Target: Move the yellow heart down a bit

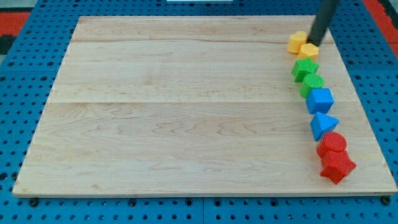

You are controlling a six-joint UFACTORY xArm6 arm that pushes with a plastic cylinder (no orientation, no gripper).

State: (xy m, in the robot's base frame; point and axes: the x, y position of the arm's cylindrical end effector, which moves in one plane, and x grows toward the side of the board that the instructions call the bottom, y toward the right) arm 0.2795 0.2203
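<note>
The tip (314,42), a bare rod with no hand to clench, touches the yellow heart (308,50) at its three o'clock, at the surface's (186,112) upper right. Contact made; next, a short push toward six, where the green star (305,68) crowds.

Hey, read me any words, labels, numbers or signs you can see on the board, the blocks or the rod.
None: no readable text shows anywhere. The board, the blocks, from the yellow heart down to the red star, and the rod above my tip are all plain.

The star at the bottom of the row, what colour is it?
Red. The star shows best in the camera view, at the board's lower right.
</note>
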